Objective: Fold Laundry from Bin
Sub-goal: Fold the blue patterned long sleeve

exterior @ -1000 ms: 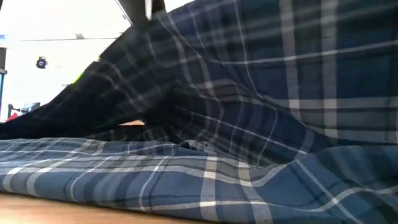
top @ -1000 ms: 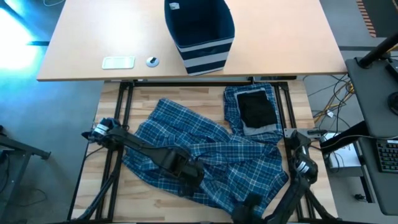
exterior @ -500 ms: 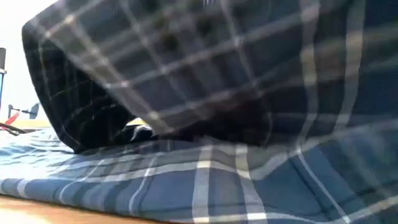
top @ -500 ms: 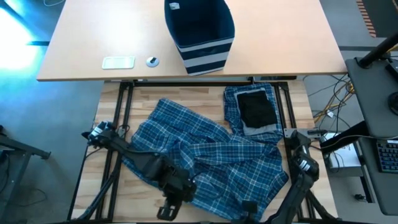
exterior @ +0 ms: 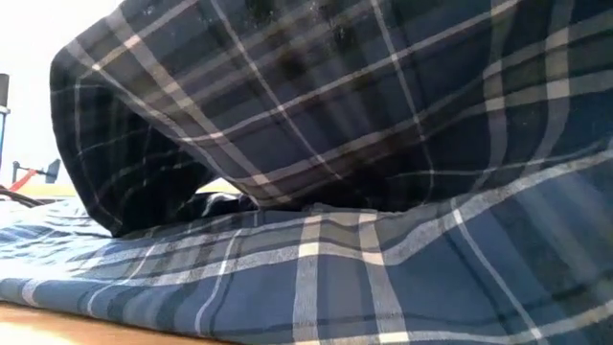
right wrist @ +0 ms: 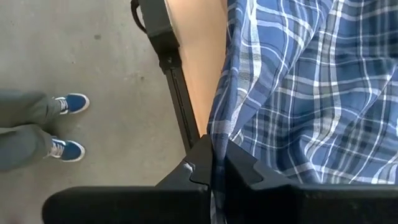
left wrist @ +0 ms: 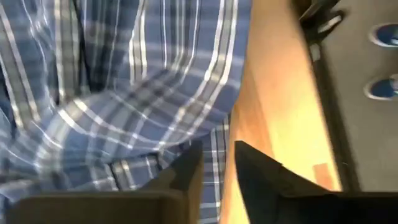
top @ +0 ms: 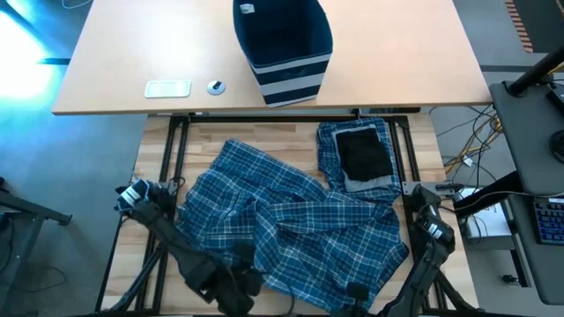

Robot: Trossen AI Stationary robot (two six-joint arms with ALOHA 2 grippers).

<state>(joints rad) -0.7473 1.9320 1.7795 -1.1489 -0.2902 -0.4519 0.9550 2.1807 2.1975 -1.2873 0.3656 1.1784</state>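
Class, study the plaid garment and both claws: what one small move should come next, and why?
Probably the right claw, shut on the near hem of the plaid garment, should lift and draw it outward to spread it. The garment lies crumpled on the table, and the left claw at the near edge shows a gap between its fingers with no cloth in it.

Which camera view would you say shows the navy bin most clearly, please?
The high view: the bin stands upright on the far table, open mouth and striped lower half visible. The low view is filled with plaid cloth, and neither wrist view shows it.
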